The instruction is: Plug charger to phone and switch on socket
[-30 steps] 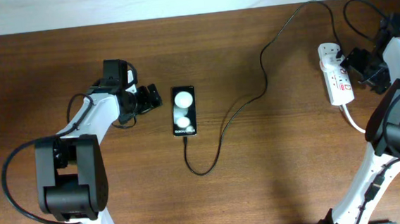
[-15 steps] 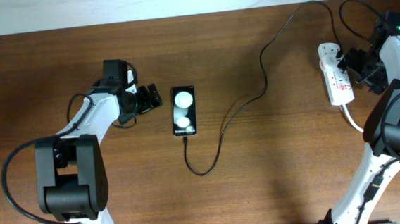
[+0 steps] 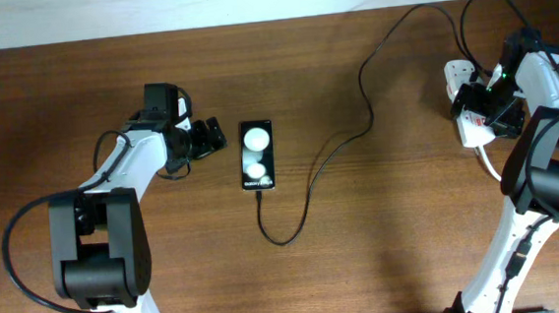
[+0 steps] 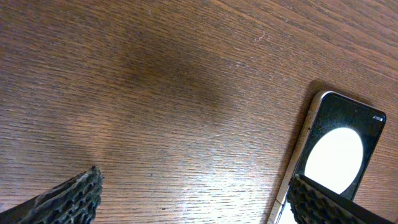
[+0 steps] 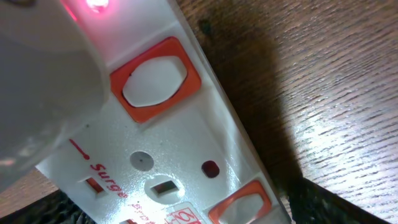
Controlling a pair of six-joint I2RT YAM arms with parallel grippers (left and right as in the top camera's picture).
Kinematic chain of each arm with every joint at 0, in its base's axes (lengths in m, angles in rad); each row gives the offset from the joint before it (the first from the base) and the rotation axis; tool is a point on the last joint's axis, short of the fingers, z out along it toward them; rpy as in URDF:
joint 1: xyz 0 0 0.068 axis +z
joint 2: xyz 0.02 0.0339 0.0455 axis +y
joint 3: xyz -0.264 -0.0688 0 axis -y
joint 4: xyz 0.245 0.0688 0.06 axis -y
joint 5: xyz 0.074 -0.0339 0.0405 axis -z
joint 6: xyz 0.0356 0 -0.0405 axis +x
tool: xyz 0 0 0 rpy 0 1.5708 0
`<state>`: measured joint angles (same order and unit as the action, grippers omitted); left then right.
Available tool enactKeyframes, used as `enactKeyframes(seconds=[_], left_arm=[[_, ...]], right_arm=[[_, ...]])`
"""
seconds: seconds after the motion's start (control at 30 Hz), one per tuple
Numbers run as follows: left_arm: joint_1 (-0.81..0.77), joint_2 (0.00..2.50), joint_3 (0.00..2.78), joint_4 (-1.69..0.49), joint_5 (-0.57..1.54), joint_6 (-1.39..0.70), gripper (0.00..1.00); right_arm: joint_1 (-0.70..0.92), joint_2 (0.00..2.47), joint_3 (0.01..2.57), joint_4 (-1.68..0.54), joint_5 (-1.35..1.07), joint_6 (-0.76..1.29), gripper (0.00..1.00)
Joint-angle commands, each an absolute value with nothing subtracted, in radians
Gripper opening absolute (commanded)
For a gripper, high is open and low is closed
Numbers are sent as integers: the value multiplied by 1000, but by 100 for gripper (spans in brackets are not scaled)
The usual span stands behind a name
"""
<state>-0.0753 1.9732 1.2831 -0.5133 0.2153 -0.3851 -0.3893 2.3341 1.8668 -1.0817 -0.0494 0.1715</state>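
Closely, right fingers spread across socket edges.

dark wooden table, white strip behind

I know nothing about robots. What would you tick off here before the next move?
1. Cable meets the phone's lower end: ok in the overhead view. Whether it is fully seated: cannot tell.
2. Phone lies flat, screen up: ok.
3. Left gripper open and empty beside the phone: ok.
4. Right gripper open above the socket: ok.
5. Power on: a red light glows near a switch in the right wrist view. Whether it serves the cable's outlet: cannot tell.
6. Phone charging: cannot tell, as its screen shows no clear charging sign.
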Motion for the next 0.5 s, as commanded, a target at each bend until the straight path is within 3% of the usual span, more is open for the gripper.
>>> enactKeyframes(seconds=[0.0,0.47], left_arm=[[-69,1969,1296,-514,212,-381,99],[-69,1969,1296,-514,212,-380,99]], right_arm=[[-427,2365,1849,-1090,10,154,99],[-478,2218,1908,-1177,38,83,99]])
